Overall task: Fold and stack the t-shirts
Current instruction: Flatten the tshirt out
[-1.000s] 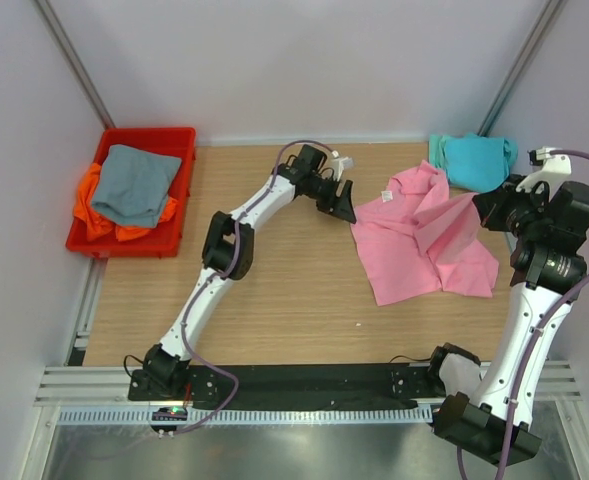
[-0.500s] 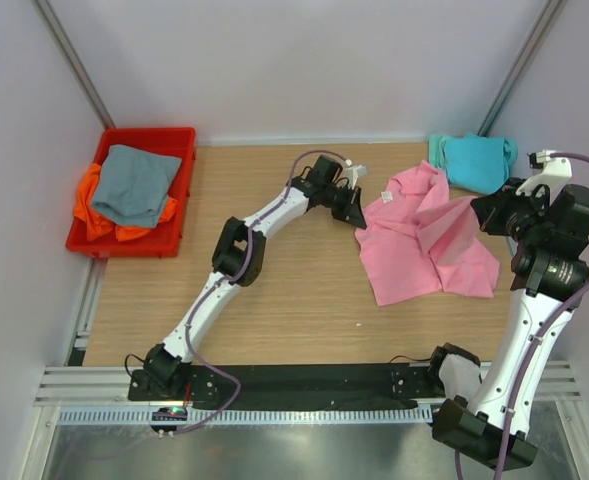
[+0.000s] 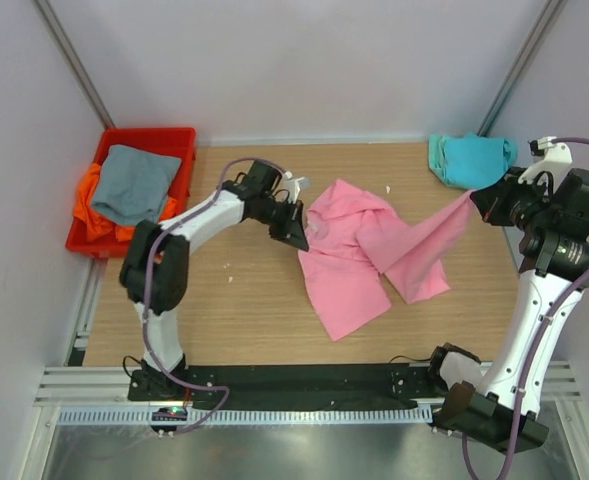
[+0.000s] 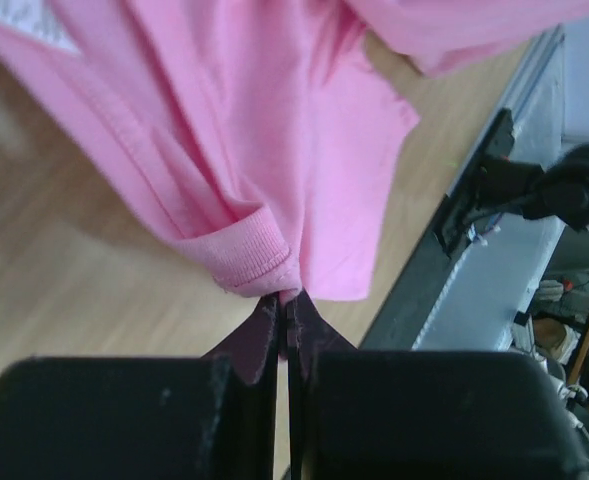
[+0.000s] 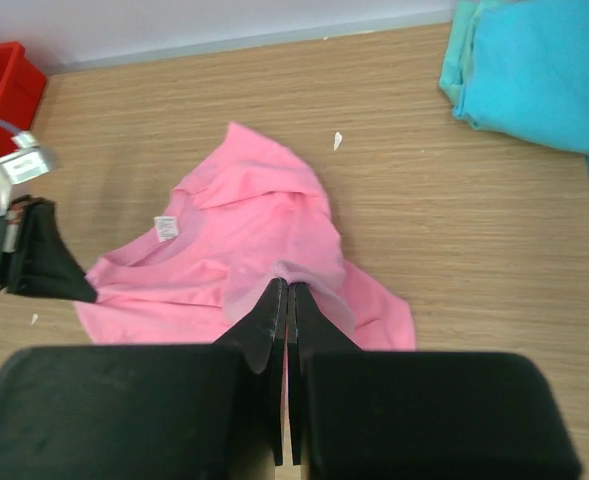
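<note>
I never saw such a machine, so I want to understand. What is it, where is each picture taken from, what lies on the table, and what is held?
These are two white robot arms bolted at the near edge of a wooden table. The wide picture comes from a fixed camera above and behind them; the other two come from cameras on the wrists, looking along each arm's black jaws. The left arm and the right arm each have their jaws shut on the pink t-shirt, whose right end is lifted off the table. A teal t-shirt lies at the far right. The red bin, far left, holds a grey t-shirt over an orange t-shirt.
</note>
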You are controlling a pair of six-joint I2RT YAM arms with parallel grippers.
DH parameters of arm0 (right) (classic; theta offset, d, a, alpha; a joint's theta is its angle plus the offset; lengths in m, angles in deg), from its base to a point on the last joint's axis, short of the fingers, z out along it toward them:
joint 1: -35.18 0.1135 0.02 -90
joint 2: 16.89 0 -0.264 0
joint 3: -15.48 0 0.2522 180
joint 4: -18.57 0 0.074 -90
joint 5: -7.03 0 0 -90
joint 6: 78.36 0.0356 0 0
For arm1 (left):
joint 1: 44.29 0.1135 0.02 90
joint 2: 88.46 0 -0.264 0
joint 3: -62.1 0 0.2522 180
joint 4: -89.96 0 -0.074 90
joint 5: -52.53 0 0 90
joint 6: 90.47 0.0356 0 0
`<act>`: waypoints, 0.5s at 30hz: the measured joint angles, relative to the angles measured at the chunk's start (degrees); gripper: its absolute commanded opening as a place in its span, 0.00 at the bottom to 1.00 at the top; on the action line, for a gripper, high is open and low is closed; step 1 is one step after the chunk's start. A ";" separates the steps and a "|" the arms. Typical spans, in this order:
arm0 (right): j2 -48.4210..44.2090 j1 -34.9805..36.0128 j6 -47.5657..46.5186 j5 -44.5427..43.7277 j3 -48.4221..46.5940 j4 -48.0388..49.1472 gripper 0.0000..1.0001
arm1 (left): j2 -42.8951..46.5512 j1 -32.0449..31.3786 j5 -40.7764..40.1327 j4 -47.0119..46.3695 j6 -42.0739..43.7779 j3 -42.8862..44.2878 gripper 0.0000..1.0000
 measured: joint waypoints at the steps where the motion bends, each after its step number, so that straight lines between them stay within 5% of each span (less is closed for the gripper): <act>1: 0.98 0.00 0.02 0.70 -0.04 -0.02 0.01 | 4.55 0.13 -0.02 0.17 0.42 -3.48 0.00; 5: 4.96 0.00 0.31 2.93 -0.04 -0.02 0.01 | 17.35 -0.76 0.07 0.31 1.27 -14.47 0.00; 6: 6.03 0.00 0.42 3.43 -0.04 0.02 0.01 | 19.08 -1.01 -0.07 0.35 1.36 -16.44 0.10; 8: 7.98 0.00 0.52 4.44 -0.04 -0.02 0.01 | 21.49 -1.42 -0.33 1.36 2.10 -19.15 0.47; 10: 9.11 0.00 0.66 5.09 -0.02 0.07 0.01 | 22.08 -1.44 -0.98 2.84 3.19 -18.97 0.60; 15: 9.55 0.00 2.10 6.71 0.13 0.81 0.01 | 19.23 -1.29 -6.29 10.95 7.85 -7.43 0.62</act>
